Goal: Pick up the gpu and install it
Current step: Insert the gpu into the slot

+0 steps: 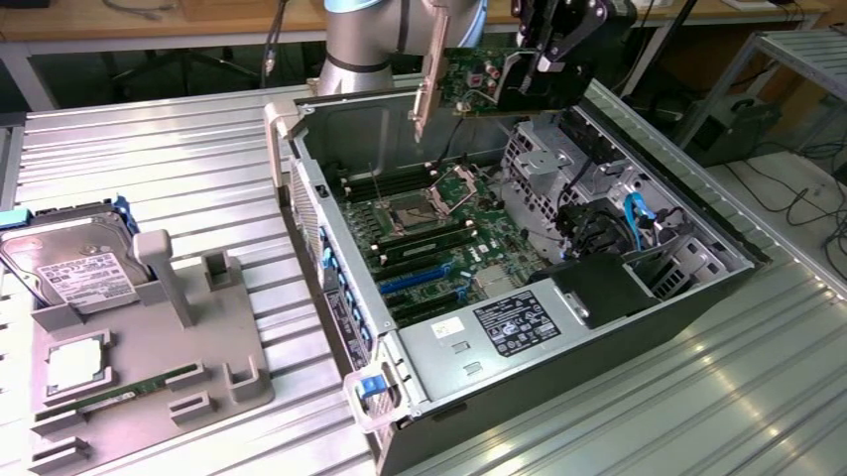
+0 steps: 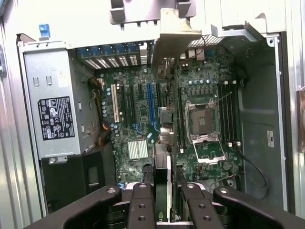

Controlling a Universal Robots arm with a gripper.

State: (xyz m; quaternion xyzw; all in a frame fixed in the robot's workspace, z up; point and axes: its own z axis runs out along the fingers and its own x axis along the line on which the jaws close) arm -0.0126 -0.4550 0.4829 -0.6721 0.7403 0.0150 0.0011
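**Caller:** What is the arm holding?

**Operator:** I see my gripper (image 1: 535, 69) raised above the open computer case (image 1: 347, 124). Its fingers (image 2: 142, 210) are pinching the gpu (image 1: 471, 83) between them. The card hangs on edge in the air with its green circuit board showing. Its silver bracket (image 1: 425, 94) is at the end toward the exterior view's left.

**Caller:** Does it touch anything below?

**Operator:** No. It is well apart from the motherboard (image 1: 426, 243) and its bare processor socket (image 1: 413, 212). In the wrist view I look down the card's thin edge onto the board, with a blue slot (image 2: 151, 102) just beside that line. On the exterior view's left, a hard drive (image 1: 77, 266) rests in a grey tray (image 1: 212, 347).
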